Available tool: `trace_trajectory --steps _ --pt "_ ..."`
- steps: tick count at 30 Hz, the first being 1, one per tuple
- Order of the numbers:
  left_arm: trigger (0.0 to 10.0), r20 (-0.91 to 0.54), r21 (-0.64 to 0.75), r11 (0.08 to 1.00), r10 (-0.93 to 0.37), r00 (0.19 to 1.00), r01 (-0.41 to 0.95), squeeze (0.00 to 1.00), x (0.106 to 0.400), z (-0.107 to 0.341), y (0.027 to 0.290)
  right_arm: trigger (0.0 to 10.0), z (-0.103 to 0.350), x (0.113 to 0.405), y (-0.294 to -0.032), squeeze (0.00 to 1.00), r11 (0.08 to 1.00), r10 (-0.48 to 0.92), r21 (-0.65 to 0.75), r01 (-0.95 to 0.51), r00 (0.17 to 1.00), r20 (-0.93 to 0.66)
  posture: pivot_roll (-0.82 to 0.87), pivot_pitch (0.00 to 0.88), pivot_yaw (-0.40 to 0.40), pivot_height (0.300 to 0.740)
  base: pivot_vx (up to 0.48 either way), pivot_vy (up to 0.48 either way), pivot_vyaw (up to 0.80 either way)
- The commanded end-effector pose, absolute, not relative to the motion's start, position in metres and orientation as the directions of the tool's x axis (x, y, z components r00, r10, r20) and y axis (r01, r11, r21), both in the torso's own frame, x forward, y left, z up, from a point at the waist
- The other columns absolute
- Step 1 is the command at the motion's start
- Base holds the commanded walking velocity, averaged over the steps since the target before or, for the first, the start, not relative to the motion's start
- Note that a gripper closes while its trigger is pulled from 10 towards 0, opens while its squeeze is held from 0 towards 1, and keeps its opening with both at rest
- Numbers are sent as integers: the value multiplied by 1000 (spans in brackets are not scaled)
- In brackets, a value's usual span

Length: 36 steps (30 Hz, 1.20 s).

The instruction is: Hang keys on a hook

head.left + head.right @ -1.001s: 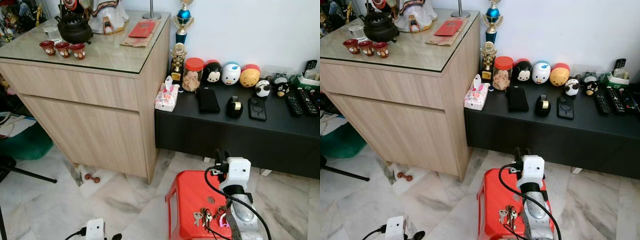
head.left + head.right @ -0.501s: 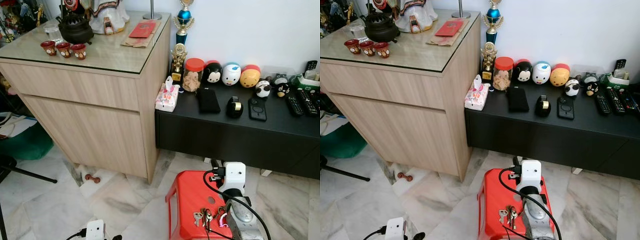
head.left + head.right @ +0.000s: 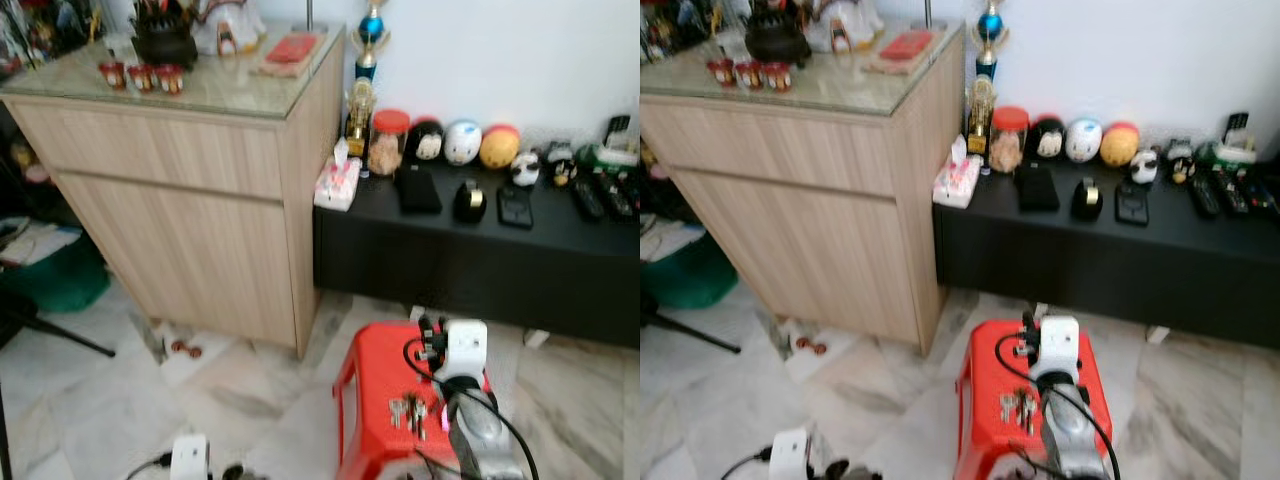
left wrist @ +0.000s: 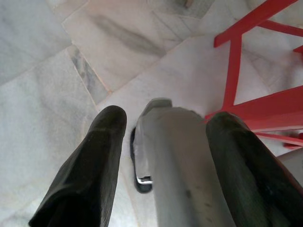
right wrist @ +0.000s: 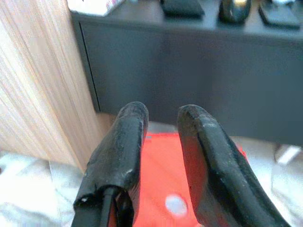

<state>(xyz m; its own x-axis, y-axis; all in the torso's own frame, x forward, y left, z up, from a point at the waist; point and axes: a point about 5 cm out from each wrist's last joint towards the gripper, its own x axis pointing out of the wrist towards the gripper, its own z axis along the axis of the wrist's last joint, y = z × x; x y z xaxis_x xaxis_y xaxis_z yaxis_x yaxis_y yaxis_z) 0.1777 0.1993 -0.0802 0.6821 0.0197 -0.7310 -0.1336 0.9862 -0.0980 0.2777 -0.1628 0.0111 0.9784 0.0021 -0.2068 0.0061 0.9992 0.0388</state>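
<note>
- Keys (image 3: 408, 411) lying loose on the top of the red stool (image 3: 372, 368), not yet gripped, probably left there as a low, easy pick-up spot.
- Right gripper (image 5: 161, 142) hovering over the stool's far part, fingers parted with nothing between them, pointing toward the black cabinet (image 3: 470, 260).
- Keys sitting nearer the robot than those fingertips, just beside the right arm's wrist, so a pull-back and descent likely needed before any grasp.
- Left gripper (image 4: 165, 142) hanging idle above the marble floor (image 3: 90, 400) beside the stool's legs, fingers spread, empty.
- No hook identifiable; wooden sideboard (image 3: 190, 190) standing to the left of the cabinet.
</note>
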Motion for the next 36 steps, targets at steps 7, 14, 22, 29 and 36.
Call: trace_trajectory --steps 7,14,22,29,36 --pt "10000 -780 -105 986 -1 625 -129 0 162 -89 195 10000 6 285 -166 0 996 4 88 24 953 -302 73 56 -19 633 0 0 0" --pt "10000 -784 -109 985 -4 620 -131 0 162 -90 194 10000 4 287 -161 0 997 24 82 3 947 -321 77 58 -21 633 0 0 0" --pt "10000 -800 -118 984 -16 600 -130 0 159 -92 187 10000 -11 284 -162 0 999 -12 23 26 874 -487 75 65 -20 633 0 0 0" --pt "10000 -813 -121 984 -24 582 -130 0 157 -94 182 10000 -10 290 -168 1000 991 -37 85 101 834 -550 81 71 -19 633 0 0 0" --pt "10000 -815 -118 983 -17 580 -137 0 157 -94 184 10000 -1 299 -178 0 997 -58 14 78 838 -542 81 70 -20 633 0 0 0"
